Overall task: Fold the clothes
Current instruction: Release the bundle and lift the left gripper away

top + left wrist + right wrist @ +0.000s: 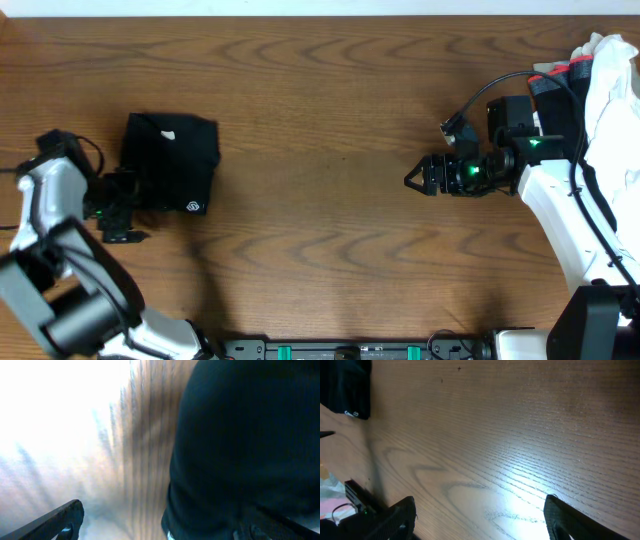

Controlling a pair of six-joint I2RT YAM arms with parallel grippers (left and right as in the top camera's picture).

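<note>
Clothes (170, 162) — just beside left fingers (55, 522).

Overhead, the light is even and soft and the picture sharp; faint shadows fall on the bench (320, 150). The left wrist view is streaked with blur and washed white by glare, the black T-shirt (250, 435) featureless. The right wrist view shows 1 bright sheen on the bench.
</note>
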